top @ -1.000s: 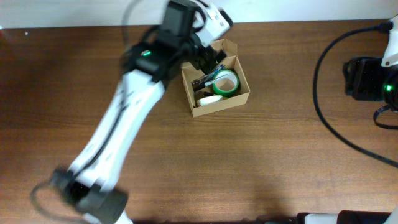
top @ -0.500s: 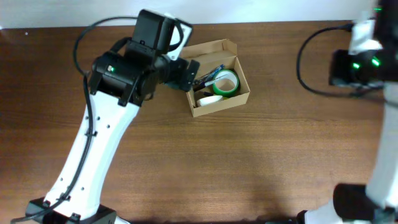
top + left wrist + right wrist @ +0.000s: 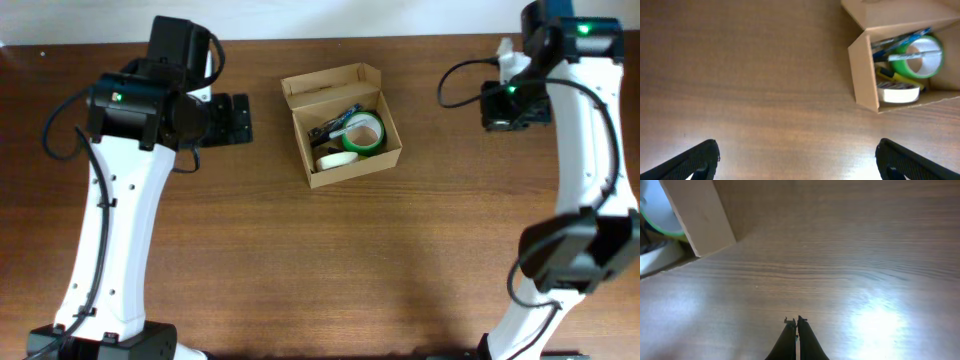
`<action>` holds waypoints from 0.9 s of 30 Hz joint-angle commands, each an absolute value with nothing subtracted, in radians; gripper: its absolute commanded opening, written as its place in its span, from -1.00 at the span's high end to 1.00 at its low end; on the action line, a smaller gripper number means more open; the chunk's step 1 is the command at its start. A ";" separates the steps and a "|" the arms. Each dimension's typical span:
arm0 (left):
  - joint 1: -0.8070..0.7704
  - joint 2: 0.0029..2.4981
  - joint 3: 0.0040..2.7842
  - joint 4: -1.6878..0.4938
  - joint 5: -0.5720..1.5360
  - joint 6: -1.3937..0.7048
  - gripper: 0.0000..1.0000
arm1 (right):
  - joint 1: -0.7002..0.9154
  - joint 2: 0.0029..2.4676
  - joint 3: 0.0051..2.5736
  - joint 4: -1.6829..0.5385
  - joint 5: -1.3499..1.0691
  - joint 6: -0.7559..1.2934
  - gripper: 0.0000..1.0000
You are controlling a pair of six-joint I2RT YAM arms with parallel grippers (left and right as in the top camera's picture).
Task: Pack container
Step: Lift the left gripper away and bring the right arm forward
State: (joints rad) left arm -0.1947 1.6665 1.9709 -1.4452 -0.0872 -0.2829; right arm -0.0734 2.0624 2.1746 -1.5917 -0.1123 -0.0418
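The container [image 3: 385, 150] is a tan cardboard box at the table's middle back, its flap lid [image 3: 330, 82] folded open. Inside lie a green tape roll [image 3: 362, 135], a white tape roll [image 3: 338, 160] and pens [image 3: 335, 122]. My left gripper [image 3: 245, 120] hangs open and empty left of the box. In the left wrist view the container [image 3: 862, 70] sits at upper right, well ahead of the wide-spread left gripper [image 3: 796, 146]. My right gripper [image 3: 488, 105] is shut on nothing to the box's right. The right wrist view shows the right gripper [image 3: 796, 320] over bare wood, a container corner [image 3: 700, 210] at upper left.
A black cable [image 3: 455, 75] loops beside the right arm near the table's back edge. The left arm's white link [image 3: 110, 230] slants across the left side of the wooden table [image 3: 380, 260].
My left gripper has pulled back leftward from the box opening, still open. The right arm has swung in over the table's right side and its jaws have closed.
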 commanded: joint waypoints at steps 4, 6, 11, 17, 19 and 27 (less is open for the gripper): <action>-0.193 1.666 1.963 -1.483 -0.090 -0.326 -1.00 | -0.079 2.237 2.171 -1.608 -0.334 -0.144 0.92; -0.193 1.666 1.963 -1.483 -0.090 -0.326 -1.00 | -0.079 2.279 2.171 -1.616 -0.403 -0.174 0.92; -0.193 1.666 1.963 -1.480 -0.083 -0.326 -1.00 | -0.079 2.352 2.171 -1.616 -0.531 -0.231 0.92; -0.193 1.666 1.963 -1.474 -0.068 -0.326 -0.99 | -0.078 2.400 2.169 -1.615 -0.619 -0.259 0.92; -0.193 1.666 1.963 -1.475 -0.067 -0.326 -0.99 | -0.076 2.409 2.169 -1.614 -0.633 -0.259 0.92; -0.193 1.666 1.963 -1.478 -0.003 -0.325 -0.99 | -0.036 2.419 2.169 -1.594 -0.644 -0.325 0.92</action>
State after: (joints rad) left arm -0.1947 1.6665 1.9705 -1.4773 -0.0444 -0.3115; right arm -0.0612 2.4100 2.1723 -1.6062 -0.6075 -0.2771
